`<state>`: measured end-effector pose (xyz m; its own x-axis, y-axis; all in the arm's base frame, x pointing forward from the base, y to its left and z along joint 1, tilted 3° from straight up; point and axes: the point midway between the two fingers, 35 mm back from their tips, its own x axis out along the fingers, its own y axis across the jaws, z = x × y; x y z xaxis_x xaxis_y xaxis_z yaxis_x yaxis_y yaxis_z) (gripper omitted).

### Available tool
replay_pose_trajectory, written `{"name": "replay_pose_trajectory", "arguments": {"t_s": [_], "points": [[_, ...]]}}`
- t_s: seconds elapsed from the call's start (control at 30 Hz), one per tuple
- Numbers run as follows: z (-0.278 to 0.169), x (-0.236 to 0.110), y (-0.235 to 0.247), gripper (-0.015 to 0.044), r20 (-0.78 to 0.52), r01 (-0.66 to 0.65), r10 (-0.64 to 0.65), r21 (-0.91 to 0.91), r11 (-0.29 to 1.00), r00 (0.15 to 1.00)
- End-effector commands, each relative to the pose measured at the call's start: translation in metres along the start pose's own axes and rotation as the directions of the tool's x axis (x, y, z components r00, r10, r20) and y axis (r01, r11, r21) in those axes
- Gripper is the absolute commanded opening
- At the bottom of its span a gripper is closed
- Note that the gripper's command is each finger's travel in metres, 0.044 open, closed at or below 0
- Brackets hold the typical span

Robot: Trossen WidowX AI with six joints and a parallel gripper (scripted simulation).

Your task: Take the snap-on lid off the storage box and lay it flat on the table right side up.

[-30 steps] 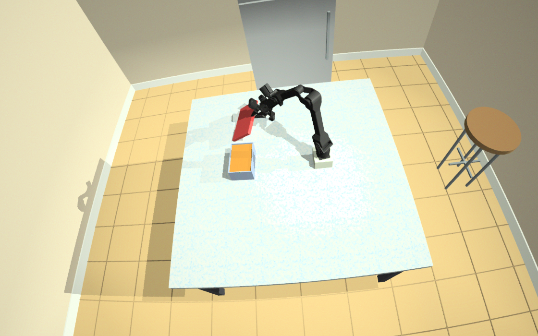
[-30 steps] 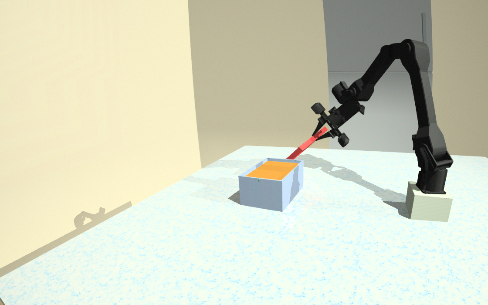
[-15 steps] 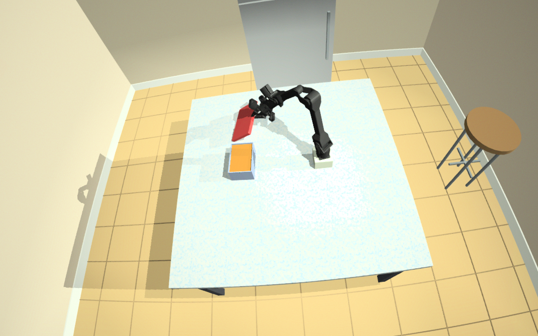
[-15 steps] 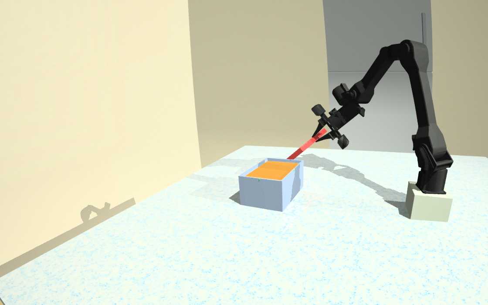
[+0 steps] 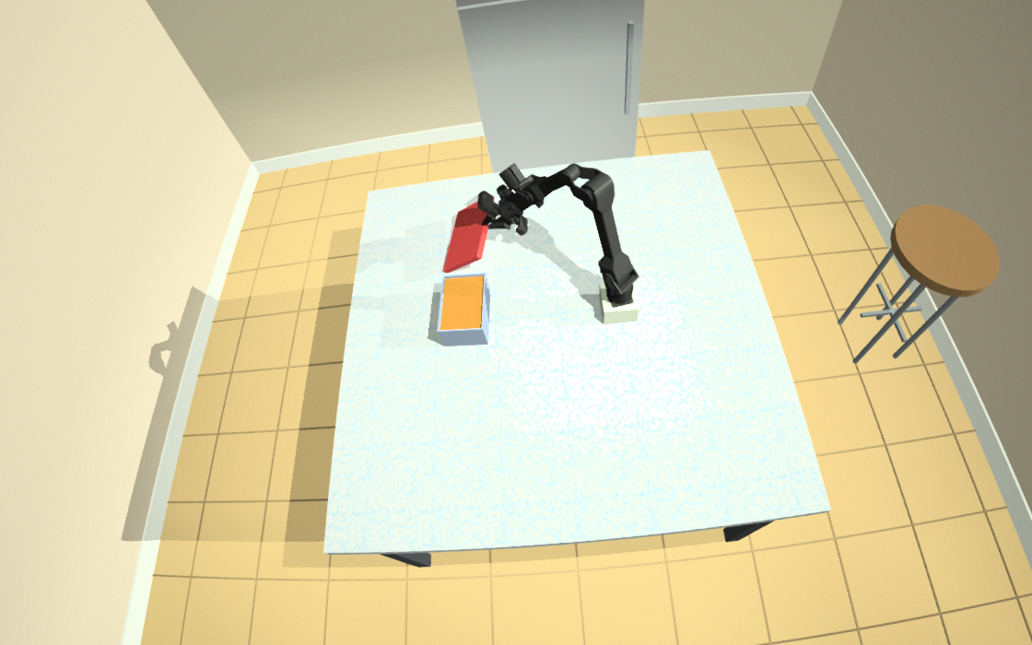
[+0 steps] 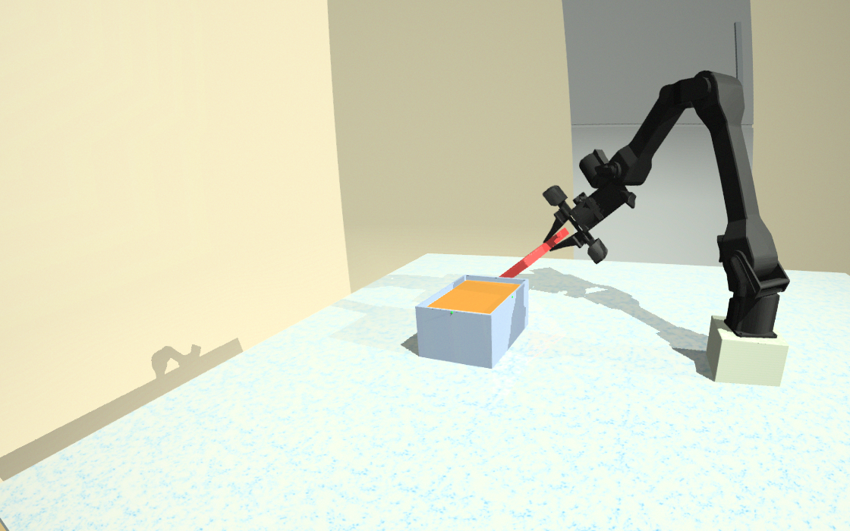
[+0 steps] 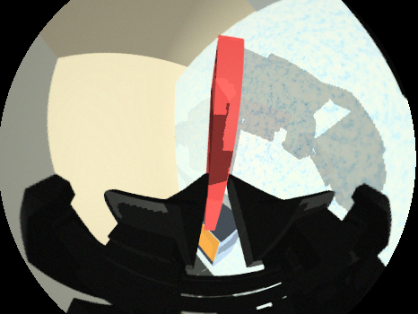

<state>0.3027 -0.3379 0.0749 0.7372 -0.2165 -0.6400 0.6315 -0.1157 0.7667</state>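
The red lid [image 6: 533,256] is already off the open storage box [image 6: 473,325] at mid-frame and hangs tilted in the air just behind it, pinched at one end by the closed pincer [image 6: 559,233], so lowering it flat, right side up, onto the worktop [image 6: 313,438] remains.

Arm [image 6: 733,187]: rises from its base block, bends sharply at a high elbow, forearm slopes down and away from the base.
Wrist [image 6: 605,168]: angled downward, tilted, well above the counter.
Gripper [image 6: 559,237]: jaws clamped narrowly on one end of the red lid [image 6: 533,256].
Fingers: dark, one pressed on each face of the lid's edge in the wrist view.
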Motion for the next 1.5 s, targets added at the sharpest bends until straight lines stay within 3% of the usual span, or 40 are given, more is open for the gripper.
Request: {"name": "replay_pose_trajectory", "arguments": {"t_s": [0.0, 1.47], "points": [[-0.005, 0.006, -0.009, 0.0, -0.013, 0.017, -0.017, 0.001, 1.0, 1.0], [-0.005, 0.029, -0.037, 0.0, -0.013, 0.018, -0.018, 0.001, 1.0, 1.0]]}}
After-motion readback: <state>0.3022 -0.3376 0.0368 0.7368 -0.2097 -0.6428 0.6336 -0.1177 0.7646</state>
